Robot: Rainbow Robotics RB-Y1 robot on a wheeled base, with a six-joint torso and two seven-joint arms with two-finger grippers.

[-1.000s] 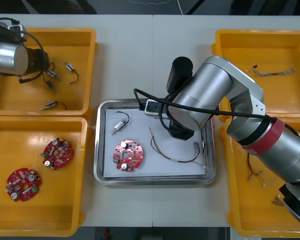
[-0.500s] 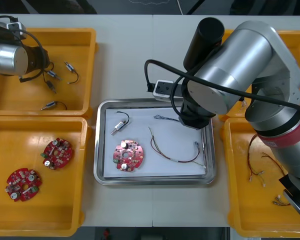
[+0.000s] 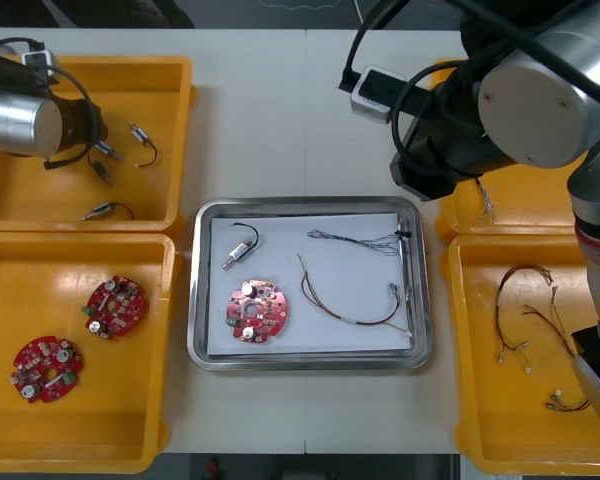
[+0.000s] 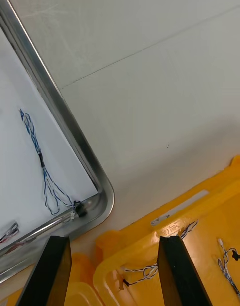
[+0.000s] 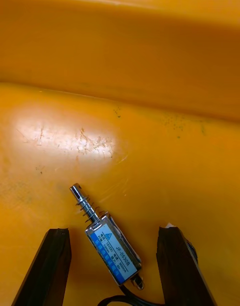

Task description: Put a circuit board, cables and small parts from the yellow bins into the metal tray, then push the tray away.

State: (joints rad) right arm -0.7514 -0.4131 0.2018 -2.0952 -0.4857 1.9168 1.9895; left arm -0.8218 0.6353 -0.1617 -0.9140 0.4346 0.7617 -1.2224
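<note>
The left claw (image 5: 114, 232) hangs open astride a small metal part (image 5: 111, 248) in the far left yellow bin (image 5: 120, 51). The metal tray (image 3: 310, 204) holds a circuit board (image 3: 257, 311), another part (image 3: 237, 253), a blue-white cable (image 3: 355, 240) and a red-yellow cable (image 3: 345, 308). The right claw (image 4: 114, 239) hovers open off its far right corner.

metal tray (image 3: 195, 300): rim seen polished, mirror-bright; inside lined white, matt, paper-like | yellow bin (image 5: 150, 136): glossy plastic, fine scratches noted | small metal part (image 5: 111, 249): bright steel pin, printed blue label | table (image 3: 300, 110): pale, matt, smooth
</note>
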